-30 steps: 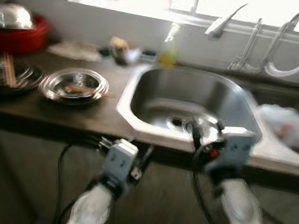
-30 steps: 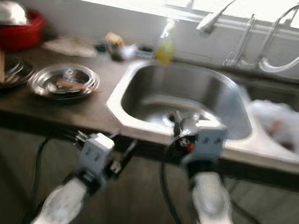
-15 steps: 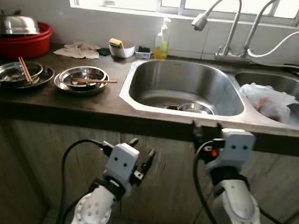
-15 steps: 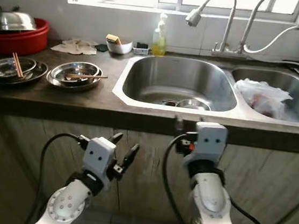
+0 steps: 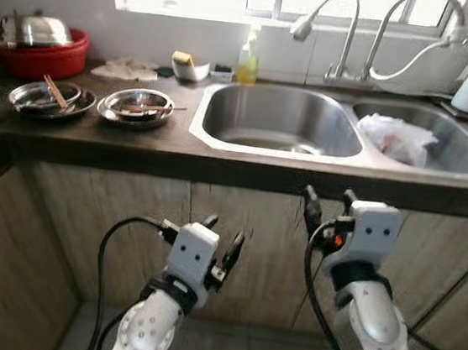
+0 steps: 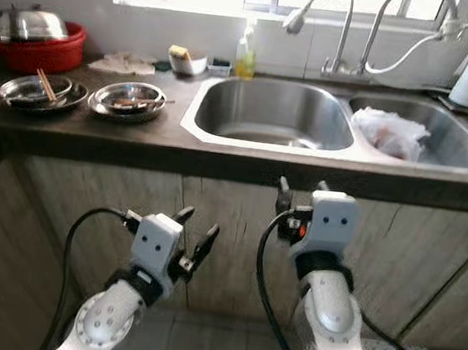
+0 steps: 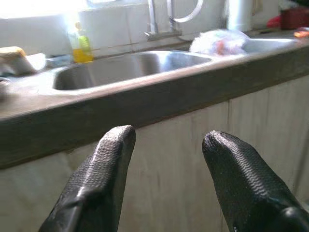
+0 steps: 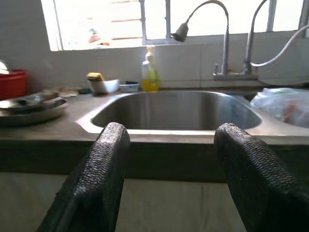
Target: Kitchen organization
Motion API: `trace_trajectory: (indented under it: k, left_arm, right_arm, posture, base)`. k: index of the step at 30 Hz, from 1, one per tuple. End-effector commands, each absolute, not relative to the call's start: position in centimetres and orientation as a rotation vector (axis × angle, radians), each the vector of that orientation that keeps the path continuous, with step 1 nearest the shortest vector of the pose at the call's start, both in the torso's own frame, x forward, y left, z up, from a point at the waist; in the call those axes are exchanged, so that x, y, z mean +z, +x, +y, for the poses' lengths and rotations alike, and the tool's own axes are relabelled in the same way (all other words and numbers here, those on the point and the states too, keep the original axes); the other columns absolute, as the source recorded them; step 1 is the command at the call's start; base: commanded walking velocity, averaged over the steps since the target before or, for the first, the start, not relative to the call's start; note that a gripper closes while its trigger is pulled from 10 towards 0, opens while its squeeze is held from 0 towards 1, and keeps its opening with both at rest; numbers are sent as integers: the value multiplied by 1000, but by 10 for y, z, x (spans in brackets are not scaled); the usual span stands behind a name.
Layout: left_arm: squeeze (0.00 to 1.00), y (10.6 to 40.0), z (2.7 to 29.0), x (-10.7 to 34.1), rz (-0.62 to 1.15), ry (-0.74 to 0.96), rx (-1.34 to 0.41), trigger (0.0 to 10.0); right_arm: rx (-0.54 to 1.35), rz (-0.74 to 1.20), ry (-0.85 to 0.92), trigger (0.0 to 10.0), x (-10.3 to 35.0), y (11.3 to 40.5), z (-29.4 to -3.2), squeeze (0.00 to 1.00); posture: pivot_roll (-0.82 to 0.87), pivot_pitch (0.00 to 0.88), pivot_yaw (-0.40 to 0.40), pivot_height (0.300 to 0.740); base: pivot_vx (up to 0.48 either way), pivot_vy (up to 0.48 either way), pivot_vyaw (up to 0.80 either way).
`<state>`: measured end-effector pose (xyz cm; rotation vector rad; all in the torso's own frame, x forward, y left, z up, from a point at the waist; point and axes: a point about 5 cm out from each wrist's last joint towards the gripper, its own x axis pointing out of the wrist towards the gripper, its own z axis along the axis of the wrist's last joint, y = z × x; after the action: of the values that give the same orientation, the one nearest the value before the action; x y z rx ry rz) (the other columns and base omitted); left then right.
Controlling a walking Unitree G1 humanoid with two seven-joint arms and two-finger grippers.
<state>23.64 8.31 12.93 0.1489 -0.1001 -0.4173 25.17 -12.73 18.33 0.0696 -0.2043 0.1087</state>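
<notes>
Left eye view: round steel bowls [image 5: 137, 105] near dark counter [image 5: 93, 146] front edge, chopsticks [image 5: 55, 91] slanting; left gripper [image 5: 220, 238] and right gripper [image 5: 329, 199] fingers spread, empty.

Home kitchen: double sink [image 5: 278, 119], dirty dishes [image 5: 136, 105].

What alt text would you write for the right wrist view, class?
Two open black fingers of the right gripper frame a stainless steel sink basin set in a dark countertop, with a yellow soap bottle and curved faucet behind.
</notes>
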Motion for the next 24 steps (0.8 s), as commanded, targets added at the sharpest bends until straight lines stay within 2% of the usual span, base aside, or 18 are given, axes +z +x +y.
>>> trace_trajectory:
  k: [1, 10, 15, 24]
  left_arm:
    - [0, 237, 81, 131, -102, 149, -414, 10000]
    - [0, 237, 80, 130, -104, 164, -417, 10000]
    - [0, 237, 81, 131, -115, 169, -403, 10000]
    - [0, 239, 82, 130, -109, 173, -394, 10000]
  right_arm:
    - [101, -205, 61, 10000, 185, 253, -130, 0]
    - [110, -192, 42, 10000, 182, 254, -129, 0]
    - [115, -191, 35, 10000, 182, 254, -129, 0]
    - [111, -196, 30, 10000, 183, 256, -131, 0]
  posture:
    - [2, 0, -43, 740]
    - [4, 0, -45, 740]
    - [3, 0, -48, 740]
    - [2, 0, -45, 740]
  base:
    - [0, 0, 0]
    - [0, 0, 0]
    - [0, -343, 747]
    - [278, -387, 800]
